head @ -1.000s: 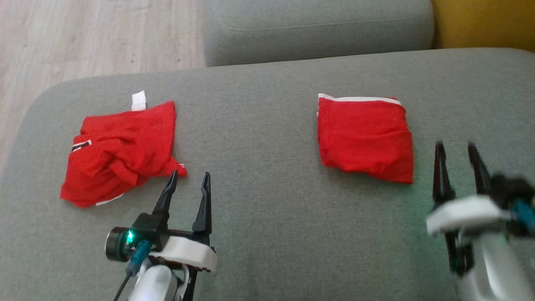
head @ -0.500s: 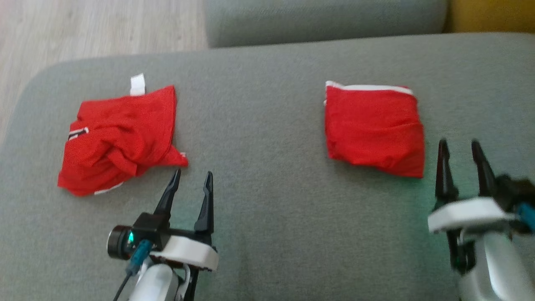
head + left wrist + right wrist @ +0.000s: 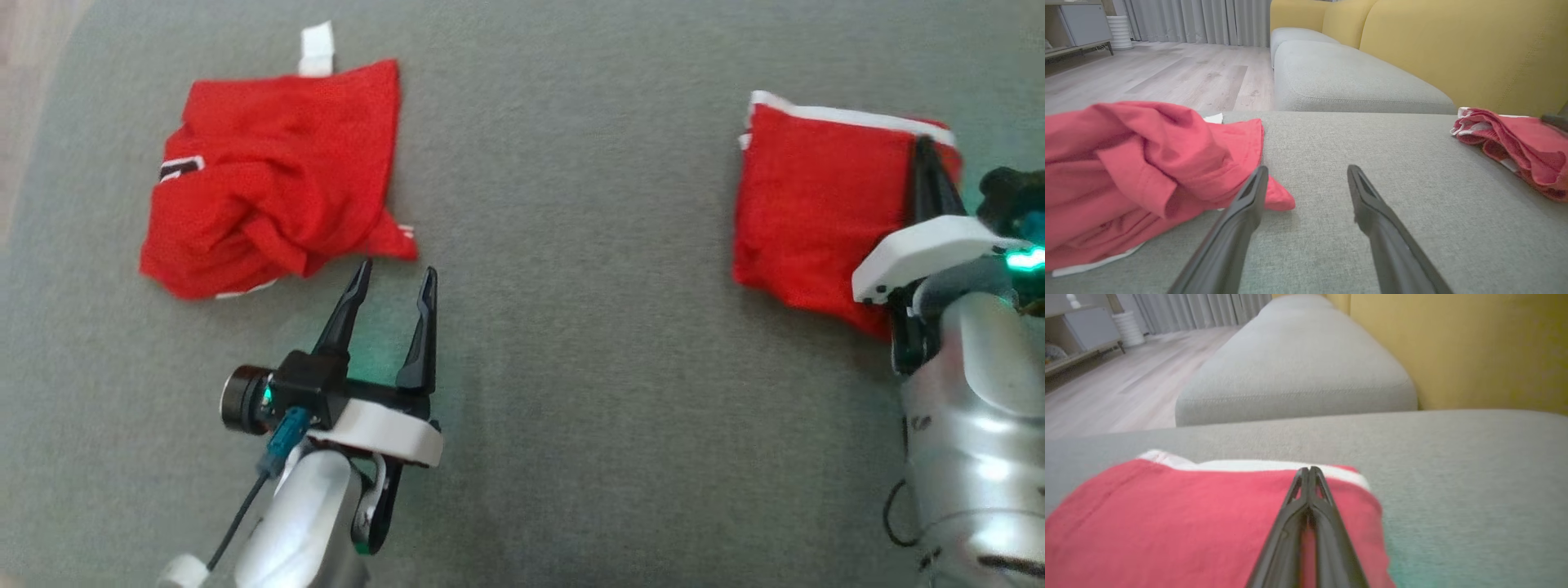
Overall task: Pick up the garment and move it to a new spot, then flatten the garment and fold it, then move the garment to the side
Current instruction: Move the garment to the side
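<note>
Between crumpled garment (image 3: 269, 180) and folded garment (image 3: 816, 196) stretches broad grey cushion (image 3: 571, 245).

1. Soft, even daylight on the grey sofa cushion (image 3: 571, 245); faint shadows under the crumpled red garment (image 3: 269, 171) and folded red garment (image 3: 816, 196).
2. Green glow tints the cushion beside the left hand (image 3: 396, 273) and, in the right wrist view, lower right.
3. Head view slightly soft; right wrist view blurred.
4. Left wrist view bows at its edges; near fingers (image 3: 1233, 237) out of focus.
</note>
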Motion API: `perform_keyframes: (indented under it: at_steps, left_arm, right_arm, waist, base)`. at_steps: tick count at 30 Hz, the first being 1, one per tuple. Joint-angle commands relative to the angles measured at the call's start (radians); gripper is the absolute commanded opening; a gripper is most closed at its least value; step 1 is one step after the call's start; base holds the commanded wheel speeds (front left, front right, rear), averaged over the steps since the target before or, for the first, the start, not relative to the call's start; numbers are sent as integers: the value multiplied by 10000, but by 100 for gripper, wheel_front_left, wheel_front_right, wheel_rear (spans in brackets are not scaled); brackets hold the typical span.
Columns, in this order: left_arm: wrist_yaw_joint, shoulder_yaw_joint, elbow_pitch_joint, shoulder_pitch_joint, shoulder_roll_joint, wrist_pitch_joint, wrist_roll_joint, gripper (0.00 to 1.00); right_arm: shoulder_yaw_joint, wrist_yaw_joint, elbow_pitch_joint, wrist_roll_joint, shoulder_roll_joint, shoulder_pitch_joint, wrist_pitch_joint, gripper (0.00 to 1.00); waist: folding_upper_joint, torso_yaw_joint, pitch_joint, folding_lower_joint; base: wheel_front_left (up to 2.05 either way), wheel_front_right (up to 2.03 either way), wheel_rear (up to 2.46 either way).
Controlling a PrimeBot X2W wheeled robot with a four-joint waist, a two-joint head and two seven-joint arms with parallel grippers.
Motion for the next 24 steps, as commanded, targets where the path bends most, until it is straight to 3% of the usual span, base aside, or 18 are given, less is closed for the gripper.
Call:
perform_keyframes:
  at_steps: [1, 5, 7, 10, 18, 24]
  left_arm:
    - [-43, 263, -264, -336, 26, -95, 5, 100]
    - [-14, 227, -226, -492, 19, -95, -37, 100]
    - [8, 232, -221, -522, 17, -95, -68, 100]
    - [28, 247, -213, -507, 16, -95, -102, 100]
    - [135, 55, -247, -412, 14, -95, -274, 100]
    - [193, 132, -193, -357, 13, -95, -287, 100]
  right_arm:
    - [1, -17, 176, -425, -13, -306, 90, 0]
    - [-510, -17, 1248, -1271, -13, -734, -129, 0]
    - [-354, -17, 1706, -1119, -13, -1047, -474, 0]
    - [219, -17, 2079, -792, -13, -1364, -724, 0]
    - [3506, -17, 2391, 1170, -13, -1191, -856, 0]
    - [4191, -17, 2871, 1660, -13, -907, -858, 0]
  waist:
    - [0, 288, 262, -3]
    - [0, 410, 253, -3]
    - [0, 425, 187, -3]
    - [0, 404, 118, -3]
    - [0, 377, -50, -3]
    - [0, 246, -297, -3]
  base:
    - [0, 0, 0]
    - [0, 0, 0]
    - [0, 0, 0]
    - [0, 0, 0]
    - [0, 0, 0]
    - [0, 0, 0]
